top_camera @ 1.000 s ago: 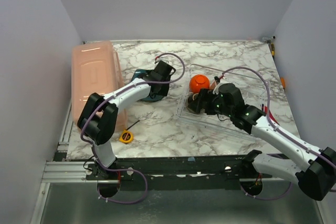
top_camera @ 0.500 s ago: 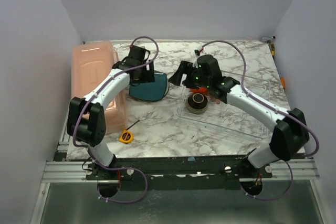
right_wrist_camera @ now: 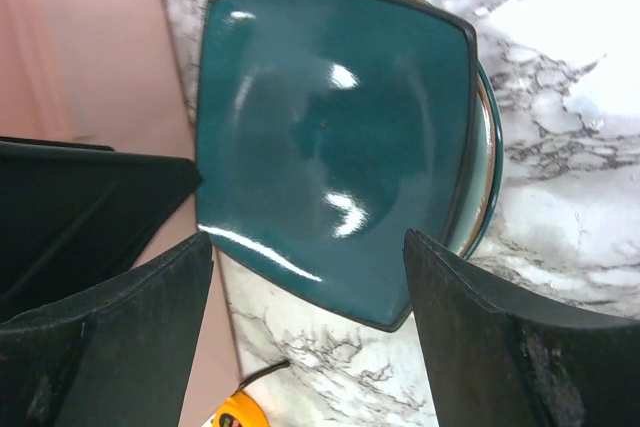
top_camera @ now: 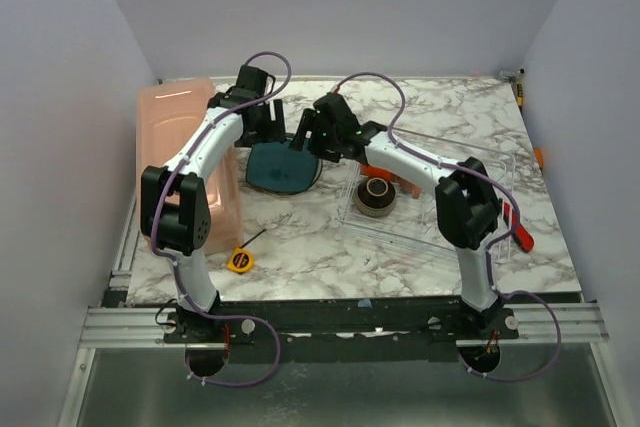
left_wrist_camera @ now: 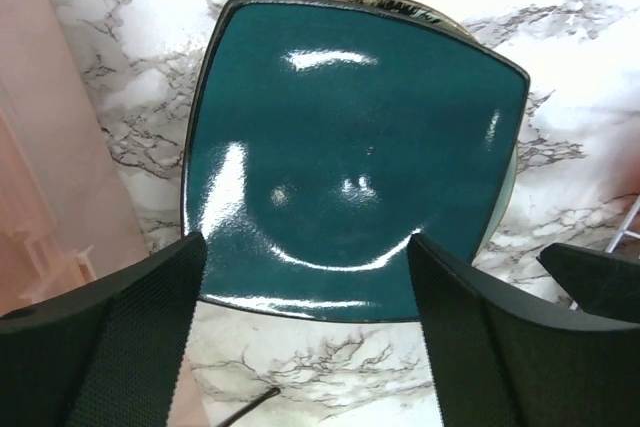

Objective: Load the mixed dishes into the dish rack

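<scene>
Both of your arms reach over the teal plate (top_camera: 283, 167), which lies flat on the marble bench (top_camera: 330, 247), just right of the salmon-pink tub (top_camera: 185, 147) and left of the dish rack (top_camera: 412, 225). In the left wrist view, the left gripper (left_wrist_camera: 305, 257) hangs over the plate's near edge with its fingers (left_wrist_camera: 130, 337) spread wide, one toward each near corner and nothing between them. The right gripper (right_wrist_camera: 307, 247) comes in from the rack side, and its fingers (right_wrist_camera: 490, 337) are spread just as wide, also with nothing held. You cannot tell from either wrist view whether any finger touches the plate. The plate does not sit directly on the marble. The rim of a round dish (right_wrist_camera: 487, 162) shows under its far and right edges. The dark brown bowl (top_camera: 376, 197) sits upside down inside the rack, at its left end. Only a sliver of the orange bowl (top_camera: 403, 186) shows just beyond it, and the right arm hides the rest. The yellow tape measure (top_camera: 239, 260) lies on the bench near the front edge, well apart from the plate and close to the tub's near end.
</scene>
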`<state>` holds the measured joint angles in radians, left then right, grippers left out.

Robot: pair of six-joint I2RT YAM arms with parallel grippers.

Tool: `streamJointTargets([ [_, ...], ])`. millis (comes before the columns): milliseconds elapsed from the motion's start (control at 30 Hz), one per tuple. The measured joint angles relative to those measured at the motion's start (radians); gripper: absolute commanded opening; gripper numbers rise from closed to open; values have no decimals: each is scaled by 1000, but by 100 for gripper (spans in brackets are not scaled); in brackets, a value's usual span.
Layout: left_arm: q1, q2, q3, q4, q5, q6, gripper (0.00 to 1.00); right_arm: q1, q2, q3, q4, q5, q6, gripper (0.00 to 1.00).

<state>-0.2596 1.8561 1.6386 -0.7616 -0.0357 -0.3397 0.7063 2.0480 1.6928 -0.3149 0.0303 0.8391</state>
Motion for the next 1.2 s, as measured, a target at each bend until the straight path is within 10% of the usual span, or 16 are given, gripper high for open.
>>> streamJointTargets([
  [300, 0, 31, -48, 5, -18, 0, 41, 14, 32, 7, -62, 69, 26, 73],
  [1200, -3, 120, -13, -34, -13, -3, 46, -40, 256, 219, -37, 73, -271, 88],
])
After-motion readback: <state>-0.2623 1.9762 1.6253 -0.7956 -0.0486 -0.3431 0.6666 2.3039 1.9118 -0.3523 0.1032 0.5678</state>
